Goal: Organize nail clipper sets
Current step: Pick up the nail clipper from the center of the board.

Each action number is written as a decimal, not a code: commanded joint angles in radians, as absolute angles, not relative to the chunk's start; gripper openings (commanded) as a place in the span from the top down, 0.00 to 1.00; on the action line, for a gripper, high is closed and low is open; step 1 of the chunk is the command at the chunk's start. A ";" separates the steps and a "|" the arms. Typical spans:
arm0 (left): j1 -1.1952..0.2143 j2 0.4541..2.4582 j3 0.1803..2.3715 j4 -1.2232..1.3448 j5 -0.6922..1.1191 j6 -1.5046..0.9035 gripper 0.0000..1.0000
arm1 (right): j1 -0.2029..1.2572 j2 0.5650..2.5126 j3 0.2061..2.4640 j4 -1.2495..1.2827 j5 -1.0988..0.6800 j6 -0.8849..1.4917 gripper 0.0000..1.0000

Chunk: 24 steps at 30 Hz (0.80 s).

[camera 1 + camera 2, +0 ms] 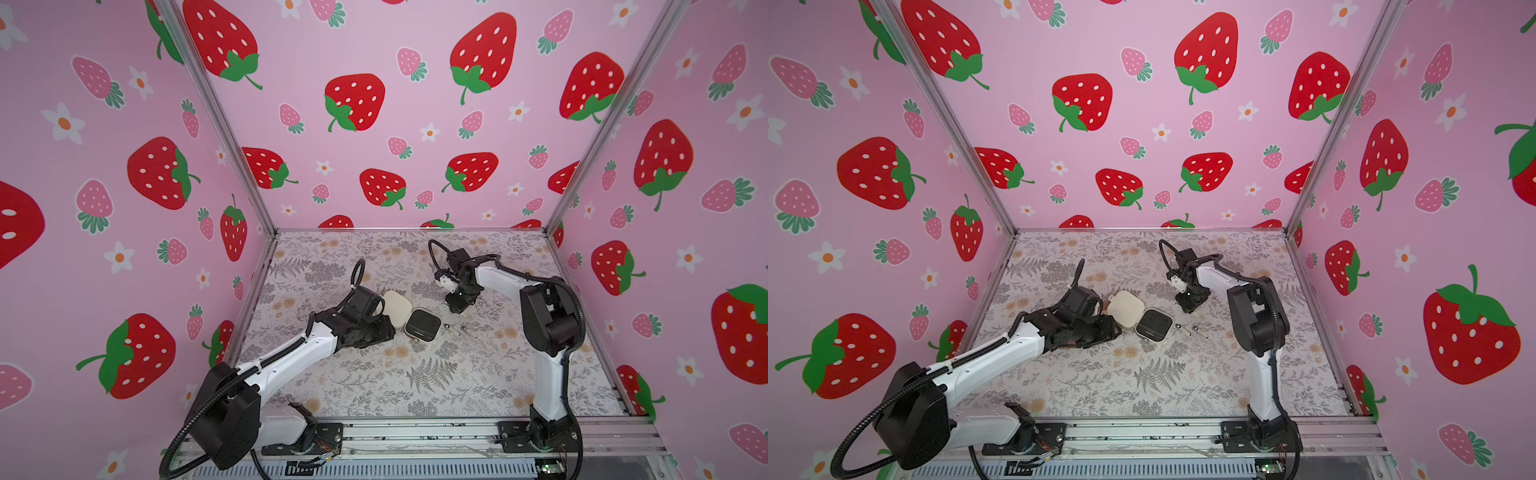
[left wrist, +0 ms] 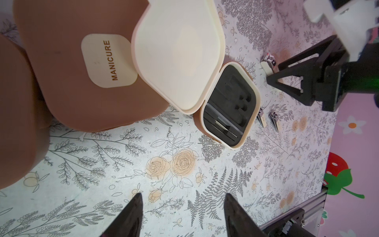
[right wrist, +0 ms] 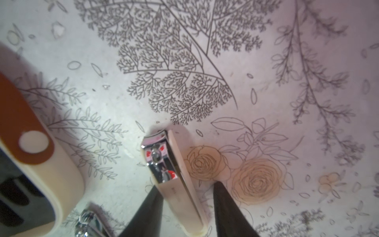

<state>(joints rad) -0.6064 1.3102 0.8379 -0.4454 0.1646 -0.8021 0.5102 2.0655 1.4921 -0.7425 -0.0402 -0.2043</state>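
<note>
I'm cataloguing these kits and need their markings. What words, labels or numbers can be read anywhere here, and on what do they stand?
"MANICURE": printed in brown on the cream patch on the lid of the closed brown case.
Faint engraving on the handle of the nail clipper in the right wrist view: too blurred to read.
Nothing else legible shows in any view.

Open across the near half of the mat (image 1: 415, 386). Crowded mid-mat — open case (image 1: 423, 326) with raised lid (image 1: 397, 309), closed brown case (image 2: 82, 86) close alongside, loose clippers (image 1: 469, 331) just beside; only narrow gaps between.
</note>
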 commanded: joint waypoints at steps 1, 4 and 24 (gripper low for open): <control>-0.611 1.326 0.885 -0.443 0.143 -0.806 0.36 | 0.504 2.089 1.487 -0.782 -0.071 -0.212 0.63; -0.612 1.331 0.885 -0.438 0.143 -0.804 0.36 | 0.504 2.090 1.481 -0.782 -0.078 -0.206 0.74; -0.609 1.303 0.870 -0.427 0.115 -0.804 0.36 | 0.691 1.890 1.520 -0.806 -0.023 -0.298 0.94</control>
<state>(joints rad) -0.6071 1.3224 0.8452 -0.4282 0.1596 -0.8017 0.6502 1.9209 1.4998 -0.7883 -0.0341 -0.2440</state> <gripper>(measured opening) 0.637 0.186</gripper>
